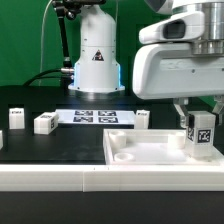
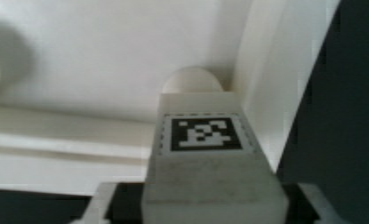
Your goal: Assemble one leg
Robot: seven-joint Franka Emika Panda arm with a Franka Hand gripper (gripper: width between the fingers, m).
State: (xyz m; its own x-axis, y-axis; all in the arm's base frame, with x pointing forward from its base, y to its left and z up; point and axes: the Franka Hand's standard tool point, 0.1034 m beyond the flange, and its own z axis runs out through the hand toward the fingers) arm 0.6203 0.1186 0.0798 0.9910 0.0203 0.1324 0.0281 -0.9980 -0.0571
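My arm points straight down; my pincer (image 1: 201, 122) clamps the upright leg (image 1: 203, 138) over the tray's (image 1: 160, 148) corner.

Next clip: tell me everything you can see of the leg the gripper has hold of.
The leg is a small white rectangular post that looks like plastic, with black-and-white square marker tags on at least two faces. It stands upright, clamped on two opposite sides by the gripper. It is over the corner of the tray at the exterior view's right. In the wrist view its free end points at a rounded recess in that corner. Whether it touches the tray cannot be told.
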